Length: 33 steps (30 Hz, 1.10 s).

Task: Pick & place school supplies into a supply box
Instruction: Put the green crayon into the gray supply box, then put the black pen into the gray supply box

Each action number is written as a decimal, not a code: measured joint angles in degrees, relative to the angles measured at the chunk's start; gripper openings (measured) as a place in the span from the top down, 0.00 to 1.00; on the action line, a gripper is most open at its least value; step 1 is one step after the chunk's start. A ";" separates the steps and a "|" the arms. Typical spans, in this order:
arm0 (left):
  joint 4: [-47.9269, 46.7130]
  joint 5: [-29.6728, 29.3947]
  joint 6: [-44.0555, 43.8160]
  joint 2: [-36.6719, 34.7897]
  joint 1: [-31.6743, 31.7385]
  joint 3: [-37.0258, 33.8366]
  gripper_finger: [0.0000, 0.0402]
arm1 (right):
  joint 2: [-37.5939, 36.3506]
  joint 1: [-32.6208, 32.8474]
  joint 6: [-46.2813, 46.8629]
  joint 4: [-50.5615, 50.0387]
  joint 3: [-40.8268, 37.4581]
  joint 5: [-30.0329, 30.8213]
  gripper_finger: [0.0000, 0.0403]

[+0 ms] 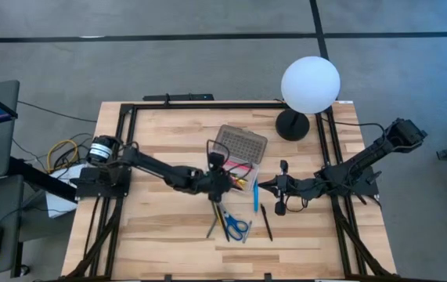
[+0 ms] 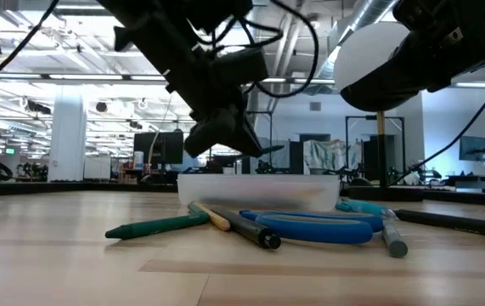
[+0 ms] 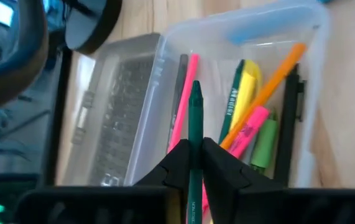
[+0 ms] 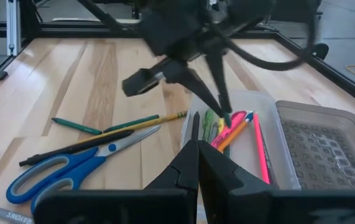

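Note:
The supply box (image 1: 243, 174), a clear case with its grey dotted lid (image 1: 241, 143) swung open toward the far edge, sits mid-table. It holds pink, yellow, orange, green and black pens (image 3: 252, 118). My left gripper (image 3: 196, 163) hovers over the box (image 3: 239, 37), shut on a dark green pencil (image 3: 194, 118). My right gripper (image 4: 197, 163) is shut and empty, just right of the box (image 4: 270, 155). Blue-handled scissors (image 1: 236, 227), a green pencil (image 2: 157, 225), a yellow pencil (image 4: 143, 124), a blue pen (image 1: 255, 196) and a black pen (image 1: 267, 223) lie flat on the table. My left gripper pinches the dark green pencil by its shaft (image 3: 194, 158) between the two fingers (image 3: 176, 163), coming from above and slanting down. The pencil runs on along the fingers, lifted clear, with its pointed end (image 3: 196, 87) aimed into the open box.
A white globe lamp (image 1: 310, 84) on a black base (image 1: 292, 125) stands at the far right of the table. Black frame rails (image 1: 329, 149) run along the table's sides. Bare wood lies left of the loose supplies (image 1: 153, 223).

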 joint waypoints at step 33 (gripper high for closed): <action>2.22 19.94 9.58 0.00 -7.17 0.00 1.00 | 0.00 0.00 1.97 -3.91 0.00 0.09 1.00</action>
